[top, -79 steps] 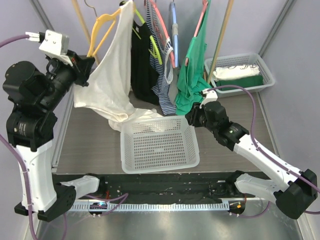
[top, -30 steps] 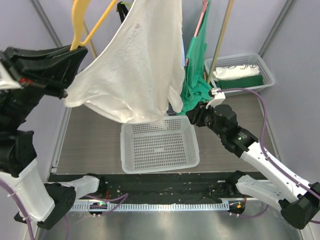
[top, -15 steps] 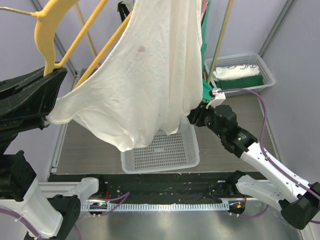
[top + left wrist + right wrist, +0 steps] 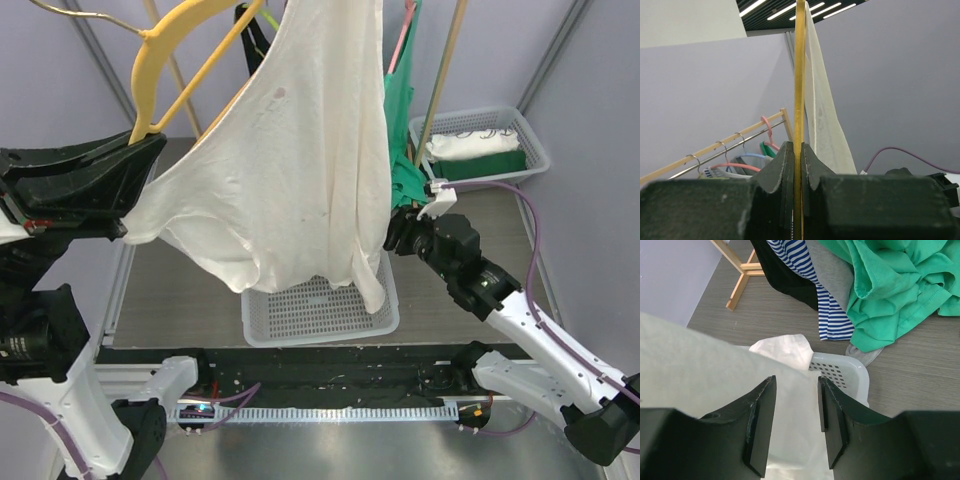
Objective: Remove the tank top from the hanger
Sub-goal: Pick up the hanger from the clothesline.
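Observation:
A white tank top [image 4: 300, 170] hangs from a yellow hanger [image 4: 175, 65], held high over the table and draped down to the basket. My left gripper [image 4: 140, 150] is shut on the hanger's bar. In the left wrist view the hanger [image 4: 799, 75] runs straight up from between the left gripper's [image 4: 799, 147] closed jaws, and the tank top [image 4: 822, 110] hangs beside it. My right gripper [image 4: 392, 232] sits at the cloth's right edge. In the right wrist view the right gripper [image 4: 796, 380] is open, with the tank top [image 4: 715, 375] below and behind its fingers, not pinched.
A white perforated basket [image 4: 320, 310] stands under the hanging cloth; the right wrist view shows its rim [image 4: 855, 375]. Behind are a wooden rack post [image 4: 440, 70] and a green garment [image 4: 405, 130]. A second basket [image 4: 480, 140] with folded clothes sits back right. A striped garment [image 4: 805, 285] hangs nearby.
The left arm has carried the hanger and tank top up off the rack, towards the camera. The cloth now hangs higher over the basket. The right gripper has stayed beside it.

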You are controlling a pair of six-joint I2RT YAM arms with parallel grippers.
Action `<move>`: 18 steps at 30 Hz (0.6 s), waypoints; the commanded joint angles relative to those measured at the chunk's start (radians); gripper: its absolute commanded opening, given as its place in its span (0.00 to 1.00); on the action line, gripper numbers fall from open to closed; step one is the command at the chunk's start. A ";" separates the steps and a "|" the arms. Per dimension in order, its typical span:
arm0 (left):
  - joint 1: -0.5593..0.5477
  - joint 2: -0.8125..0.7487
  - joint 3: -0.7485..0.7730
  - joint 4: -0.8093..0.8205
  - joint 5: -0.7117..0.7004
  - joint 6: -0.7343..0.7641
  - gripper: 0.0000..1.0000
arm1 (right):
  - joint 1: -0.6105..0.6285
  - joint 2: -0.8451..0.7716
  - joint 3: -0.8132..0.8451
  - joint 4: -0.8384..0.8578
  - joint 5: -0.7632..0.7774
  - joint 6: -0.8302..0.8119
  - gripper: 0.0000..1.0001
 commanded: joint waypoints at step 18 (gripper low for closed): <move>0.157 -0.103 0.133 0.207 0.029 -0.202 0.00 | 0.005 -0.024 -0.022 0.034 -0.021 0.013 0.46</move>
